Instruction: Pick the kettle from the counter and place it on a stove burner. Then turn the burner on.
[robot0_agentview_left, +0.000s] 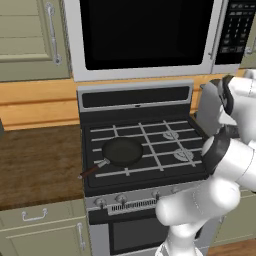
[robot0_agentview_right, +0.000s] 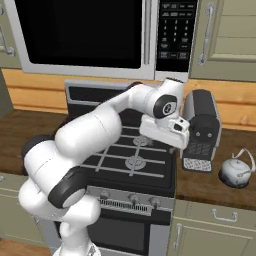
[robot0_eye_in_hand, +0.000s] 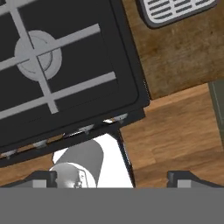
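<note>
Claw (robot0_eye_in_hand: 112, 175) spread wide, tips far apart at the bottom of the hand view, nothing between them. Hanging above the stove's front right corner, looking straight down past the black edge to the wooden floor (robot0_eye_in_hand: 175, 131). Hand (robot0_agentview_right: 165, 131) up over the right side of the cooktop in the right base view, just beside the coffee machine (robot0_agentview_right: 201, 129). Kettle (robot0_agentview_right: 235, 171) sitting on the counter (robot0_agentview_right: 210, 185) right of the stove, beyond the coffee machine, well apart from the claw, handle arched upright. Stove burner (robot0_eye_in_hand: 38, 53) under its grates, bare, up at the top left of the hand view; same cap showing at the front right of the cooktop (robot0_agentview_left: 183, 154). Black frying pan (robot0_agentview_left: 122, 151) on the front left grate, handle pointing toward the left counter. Knobs (robot0_agentview_right: 132, 199) lined along the stove front.
</note>
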